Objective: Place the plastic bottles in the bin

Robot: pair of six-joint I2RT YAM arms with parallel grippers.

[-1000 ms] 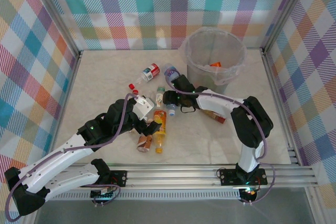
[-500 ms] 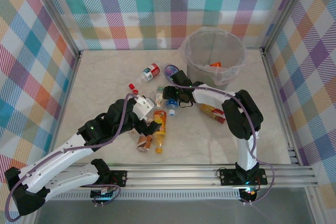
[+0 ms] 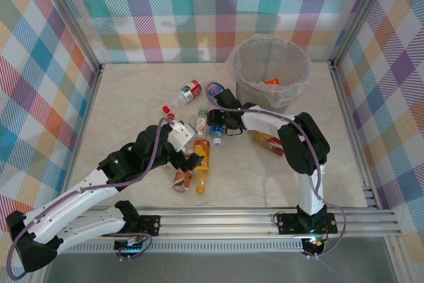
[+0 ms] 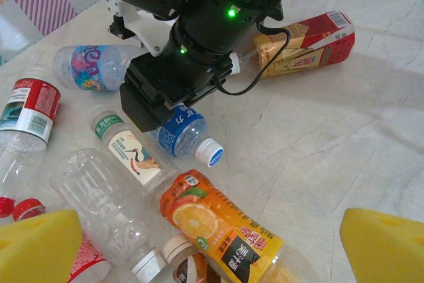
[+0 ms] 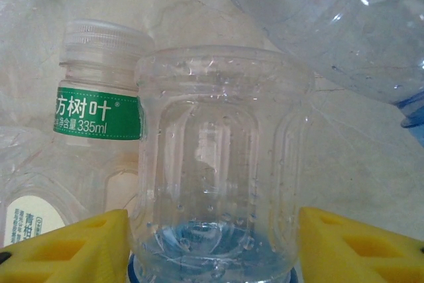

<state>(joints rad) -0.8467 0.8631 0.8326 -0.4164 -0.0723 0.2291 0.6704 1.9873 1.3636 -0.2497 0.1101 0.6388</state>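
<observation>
Blue-label bottle | lying on worktop mid-pile, near bin | right gripper fingers pinching clear body crosswise, likely for lift to bin | left gripper fingers spread above orange-label bottle, probably next pick

Green bottle label: "335ml".

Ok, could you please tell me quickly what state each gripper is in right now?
Left gripper: open, holding nothing.
Right gripper: closed on the blue-labelled bottle.
</observation>
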